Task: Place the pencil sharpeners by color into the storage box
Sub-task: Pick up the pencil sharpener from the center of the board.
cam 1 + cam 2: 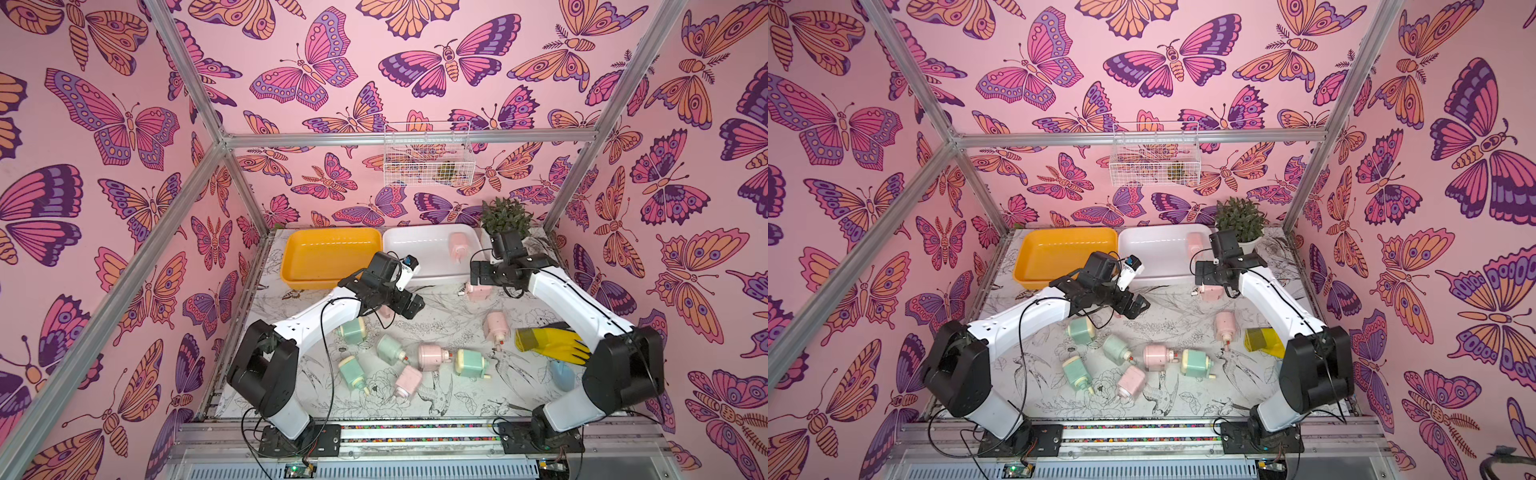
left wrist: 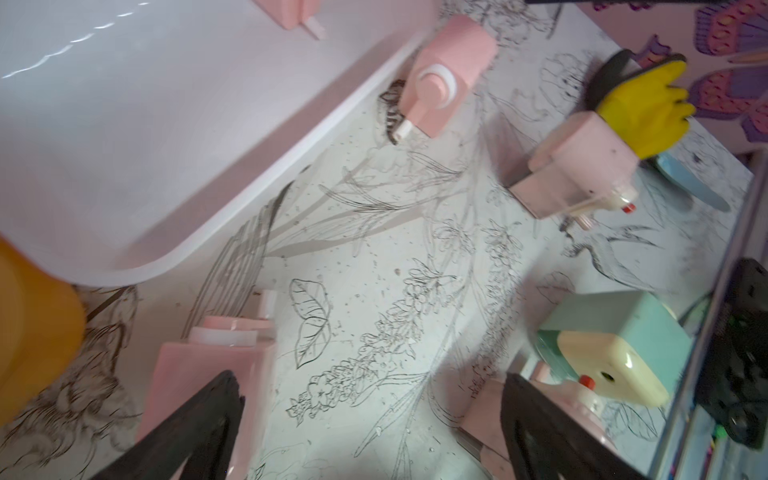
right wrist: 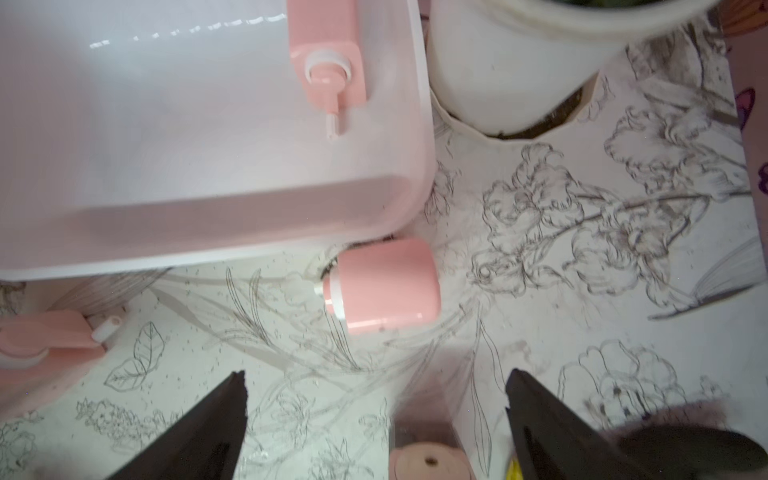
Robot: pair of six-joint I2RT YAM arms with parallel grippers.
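Between the two black fingers of the right claw (image 3: 376,388) there is bare tabletop (image 3: 540,299) and the end of a pink sharpener: the fingers stand wide apart and hold nothing; in the right wrist view another pink sharpener (image 3: 384,284) lies on its side past the fingertips, close by the near wall of the white box (image 3: 208,232); at about eleven o'clock from it, inside the box against the wall, a third pink sharpener (image 3: 328,54) is cut off by the frame edge; a white plant pot (image 3: 507,75) stands just beside the box.

The left claw (image 2: 372,386) is spread open too, gripping nothing; a pink sharpener (image 2: 208,374) lies partly behind one finger and a mint green one with a cream end (image 2: 611,353) near the other.

In both top views the left arm hides part of a green sharpener (image 1: 353,330); three more green ones (image 1: 390,350) (image 1: 351,371) (image 1: 471,363) and three pink ones (image 1: 432,356) (image 1: 408,380) (image 1: 496,325) lie scattered on the tabletop toward six o'clock; the orange box (image 1: 299,266) sits at nine o'clock of the white box; a yellow glove (image 1: 552,343) and a pale blue item (image 1: 563,374) lie partly under the right arm.
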